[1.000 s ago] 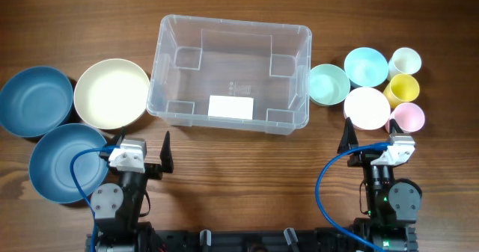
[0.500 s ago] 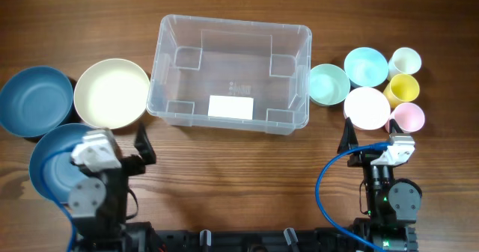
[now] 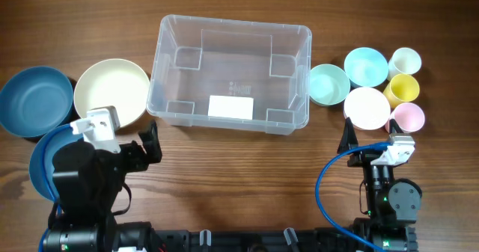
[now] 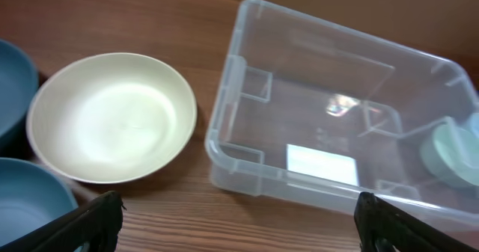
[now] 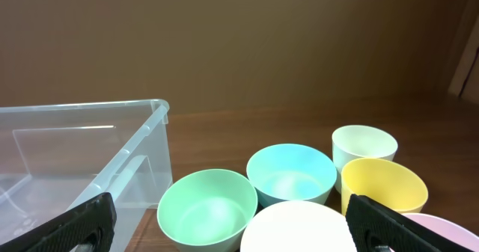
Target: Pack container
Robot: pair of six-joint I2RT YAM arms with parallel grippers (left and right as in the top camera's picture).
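No readable text, even on container (image 3: 224, 65).

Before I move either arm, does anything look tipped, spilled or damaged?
Nothing stands out. The container sits upright and empty; the big bowls on its left and the small bowls and cups on its right all stand upright, nothing spilled.

A clear plastic container (image 3: 224, 61) with a white label (image 3: 230, 107) on its base stands mid-table (image 3: 239, 181). Just left of it sits a cream bowl (image 3: 112, 93), with a dark blue bowl (image 3: 31, 101) beyond it and a second blue bowl (image 3: 39, 168) partly hidden under the left arm. To the right cluster a mint bowl (image 3: 329, 84), pale blue bowl (image 3: 366, 66), white bowl (image 3: 367, 108) and white (image 3: 405, 60), yellow (image 3: 402, 88) and pink (image 3: 409, 117) cups. The left gripper (image 3: 116, 136) and right gripper (image 3: 369, 134) hold nothing, jaws spread wide.
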